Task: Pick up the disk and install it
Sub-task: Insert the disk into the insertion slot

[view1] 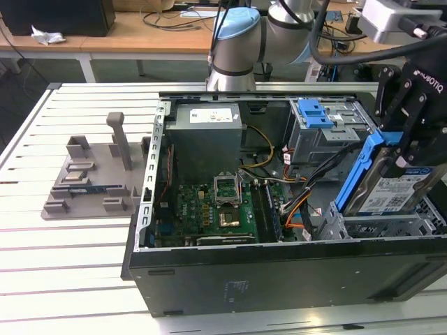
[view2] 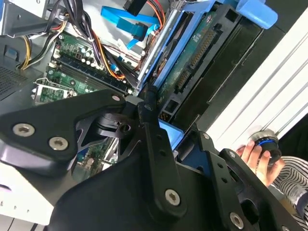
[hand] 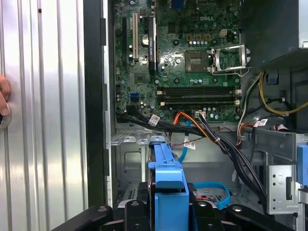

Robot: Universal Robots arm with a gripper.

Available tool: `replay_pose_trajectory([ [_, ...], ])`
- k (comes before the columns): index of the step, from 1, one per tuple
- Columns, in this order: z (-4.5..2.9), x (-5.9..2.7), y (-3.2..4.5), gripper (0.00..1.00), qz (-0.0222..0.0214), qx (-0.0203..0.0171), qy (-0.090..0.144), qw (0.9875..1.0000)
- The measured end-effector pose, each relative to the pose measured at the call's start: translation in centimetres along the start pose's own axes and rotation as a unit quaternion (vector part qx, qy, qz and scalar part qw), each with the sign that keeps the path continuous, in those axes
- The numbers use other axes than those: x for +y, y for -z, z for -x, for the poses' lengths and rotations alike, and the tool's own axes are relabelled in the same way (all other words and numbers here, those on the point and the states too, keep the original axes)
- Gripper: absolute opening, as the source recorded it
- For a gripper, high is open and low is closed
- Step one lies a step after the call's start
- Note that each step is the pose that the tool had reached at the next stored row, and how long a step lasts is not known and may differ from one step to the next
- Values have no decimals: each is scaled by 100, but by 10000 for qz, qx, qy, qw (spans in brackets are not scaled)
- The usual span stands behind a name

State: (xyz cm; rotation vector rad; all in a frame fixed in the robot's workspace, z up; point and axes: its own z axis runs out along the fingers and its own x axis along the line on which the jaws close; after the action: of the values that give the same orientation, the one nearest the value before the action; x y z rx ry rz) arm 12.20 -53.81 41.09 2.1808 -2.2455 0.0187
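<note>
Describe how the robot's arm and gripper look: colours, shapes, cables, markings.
The arm is a silver-grey metal tube with rounded joints under light blue plastic caps. Thick black cables run along it. The gripper is matte black, built of angular linked bars fastened with silver screws, and carries small white lettering.

The disk (view1: 392,187) is a flat silver drive with a white-and-blue label, in a blue plastic carrier (view1: 357,171). My fingers (view1: 411,136) clamp it on edge, tilted, just above the metal cage (view1: 380,225) at the exterior view's right of the open case (view1: 279,272).
</note>
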Motion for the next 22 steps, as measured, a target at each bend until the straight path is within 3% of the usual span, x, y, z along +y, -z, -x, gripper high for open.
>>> replay_pose_trajectory([
  [7, 2, 0, -130, 37, 0, 0, 0, 10000],
  [12, 2, 0, -139, 38, 0, 0, 0, 10000],
  [14, 2, 0, -140, 51, 0, 0, 0, 10000],
  [15, 2, 0, -141, 51, 0, 0, 0, 10000],
  [16, 2, 0, -141, 49, 0, 0, 0, 10000],
  [22, 2, 0, -144, 12, 0, 0, 0, 10000],
])
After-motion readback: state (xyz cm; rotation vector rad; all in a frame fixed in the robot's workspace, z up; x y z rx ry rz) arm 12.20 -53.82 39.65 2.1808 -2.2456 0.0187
